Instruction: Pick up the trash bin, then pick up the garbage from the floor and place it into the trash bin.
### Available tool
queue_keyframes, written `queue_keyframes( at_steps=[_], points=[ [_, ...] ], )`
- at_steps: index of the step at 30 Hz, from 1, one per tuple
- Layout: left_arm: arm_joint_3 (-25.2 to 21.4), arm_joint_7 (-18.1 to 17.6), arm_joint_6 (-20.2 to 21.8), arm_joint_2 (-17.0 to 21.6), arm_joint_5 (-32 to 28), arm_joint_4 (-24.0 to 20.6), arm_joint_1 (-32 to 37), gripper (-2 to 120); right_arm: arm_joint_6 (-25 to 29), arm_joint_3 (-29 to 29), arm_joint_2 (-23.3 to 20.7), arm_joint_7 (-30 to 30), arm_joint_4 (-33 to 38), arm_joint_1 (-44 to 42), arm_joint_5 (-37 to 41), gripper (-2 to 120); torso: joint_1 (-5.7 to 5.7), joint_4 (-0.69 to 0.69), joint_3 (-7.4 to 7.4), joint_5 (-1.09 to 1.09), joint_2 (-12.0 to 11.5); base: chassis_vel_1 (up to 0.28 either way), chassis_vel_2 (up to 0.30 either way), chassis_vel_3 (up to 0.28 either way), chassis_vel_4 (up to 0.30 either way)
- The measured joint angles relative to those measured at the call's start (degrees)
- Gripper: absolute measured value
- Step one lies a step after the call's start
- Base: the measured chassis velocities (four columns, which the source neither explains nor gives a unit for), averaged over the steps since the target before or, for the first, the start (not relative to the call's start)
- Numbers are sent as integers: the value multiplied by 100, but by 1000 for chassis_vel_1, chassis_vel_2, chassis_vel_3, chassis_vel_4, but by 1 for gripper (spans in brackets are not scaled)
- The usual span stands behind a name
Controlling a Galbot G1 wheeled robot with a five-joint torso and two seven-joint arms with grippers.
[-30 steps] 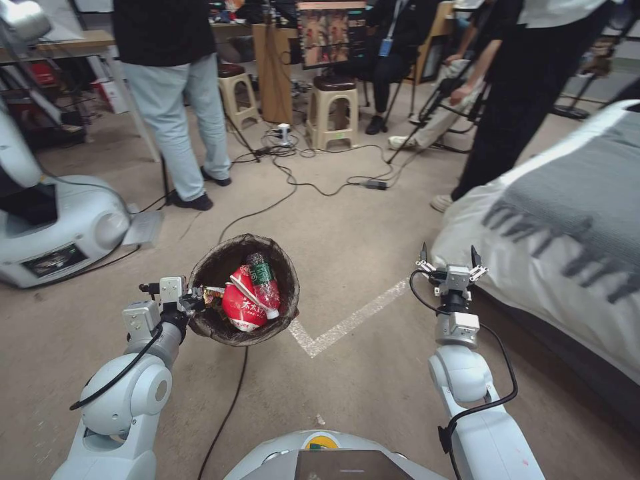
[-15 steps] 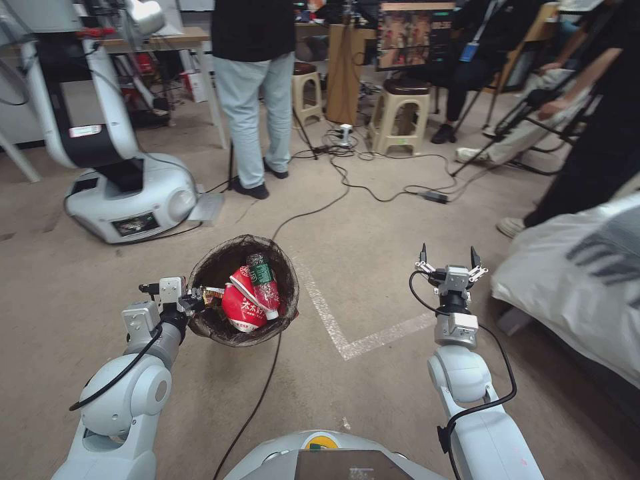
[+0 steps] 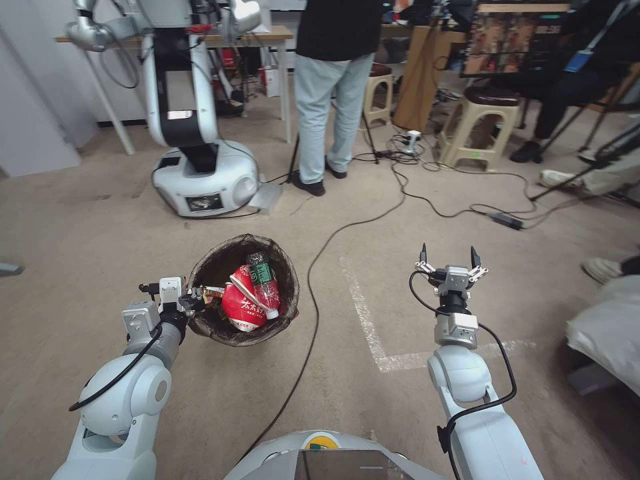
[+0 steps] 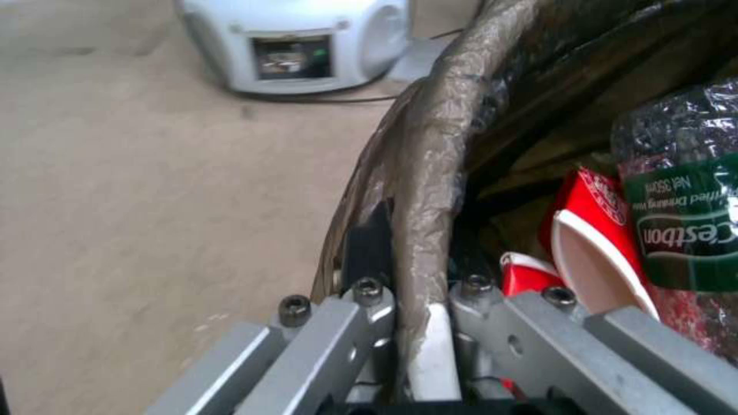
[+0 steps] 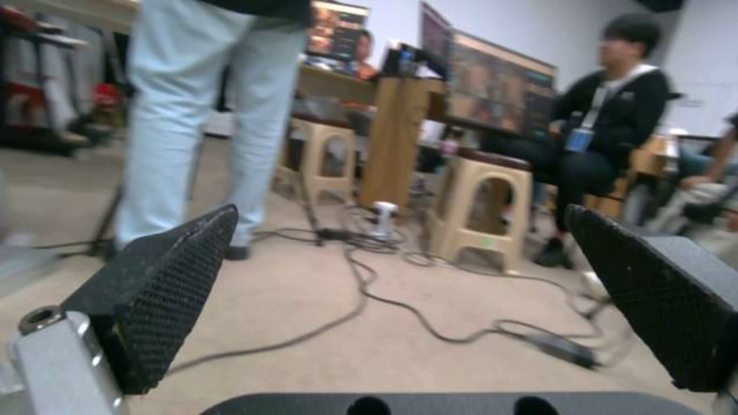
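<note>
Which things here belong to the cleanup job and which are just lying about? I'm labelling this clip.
Job: trash bin, held at its rim by the left gripper; red noodle bowl and bottle inside; right gripper, open.

Lying about: floor cables, stools, other robot.

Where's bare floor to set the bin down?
Free: carpet left of the trash bin, out to the grey wall panel, and the patch between the black cable and the right gripper, crossed by tape line. Crowded: cable tangle by the stools, parked robot base. Left gripper clamps the rim.
</note>
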Motion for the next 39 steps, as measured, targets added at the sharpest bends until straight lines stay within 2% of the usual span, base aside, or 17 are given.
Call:
queue_keyframes(
  at_steps=[4,9,16,19,24,28,29,32,33,36,39],
  points=[
    [1,0,-17,-5,1,0,0,0,0,0,4,0,-5,-2,-2,100,0,0,0,0,0,104,117,132,120],
    [-2,190,-113,-5,202,10,34,0,1,-1,5,8,-14,0,-3,100,0,0,0,0,0,90,82,99,90],
    [35,168,0,28,6,27,38,0,1,-9,17,12,-14,2,-2,100,0,1,0,0,0,5,7,4,11],
    [116,-165,111,126,-491,103,16,0,9,-17,37,14,-15,-25,-11,100,0,-3,0,0,0,0,0,0,0],
    [177,-381,116,257,-679,208,18,0,16,-13,43,14,-14,-53,-24,100,0,-2,0,0,0,0,0,0,0],
    [224,-786,120,718,-1332,426,87,0,28,20,44,19,-21,-59,-26,100,0,-1,0,0,0,0,0,0,0],
    [224,-786,120,718,-1332,426,87,0,28,20,44,19,-21,-59,-26,100,0,-1,0,0,0,0,0,0,0],
    [330,-1201,120,855,-1800,569,85,0,40,22,71,26,-36,-69,-38,100,0,-1,0,-1,0,0,0,0,0],
    [330,-1201,120,855,-1800,569,85,0,40,22,71,26,-36,-69,-38,100,0,-1,0,-1,0,0,0,0,0],
    [411,-1623,123,1060,-2310,681,128,0,43,54,74,48,-37,-78,-36,100,0,0,0,0,0,0,0,0,0],
    [432,-1778,123,1169,-2597,826,146,0,59,72,82,53,-62,-94,-35,100,0,-1,0,-1,0,0,0,0,0]
  ],
)
